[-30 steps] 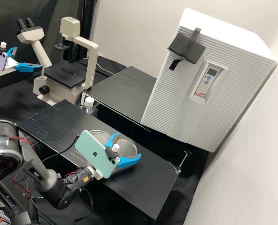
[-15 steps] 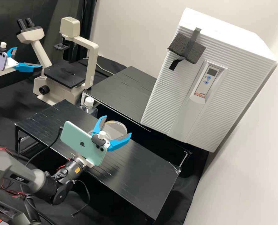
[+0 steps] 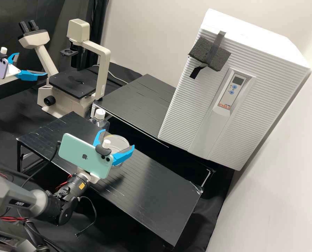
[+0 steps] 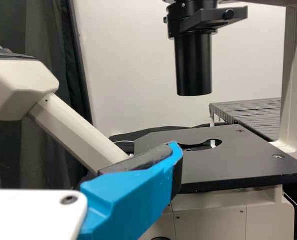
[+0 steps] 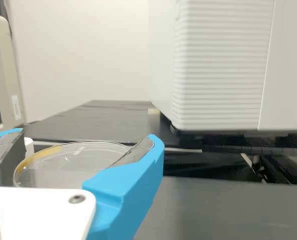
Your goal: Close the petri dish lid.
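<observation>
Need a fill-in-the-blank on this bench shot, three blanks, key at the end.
The right gripper holds the clear lid between its two ____ fingers.
Fingers spread, the left gripper stands ____, not shut.
The bottle behind the low black table has a ____ cap.

Missing words: blue; open; white.

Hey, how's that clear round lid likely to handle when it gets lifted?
The lid looks thin and clear, like plastic, so it's probably light and stiff, but might crack if squeezed hard. Its smooth, round rim could slip or tilt between the fingers.
</observation>
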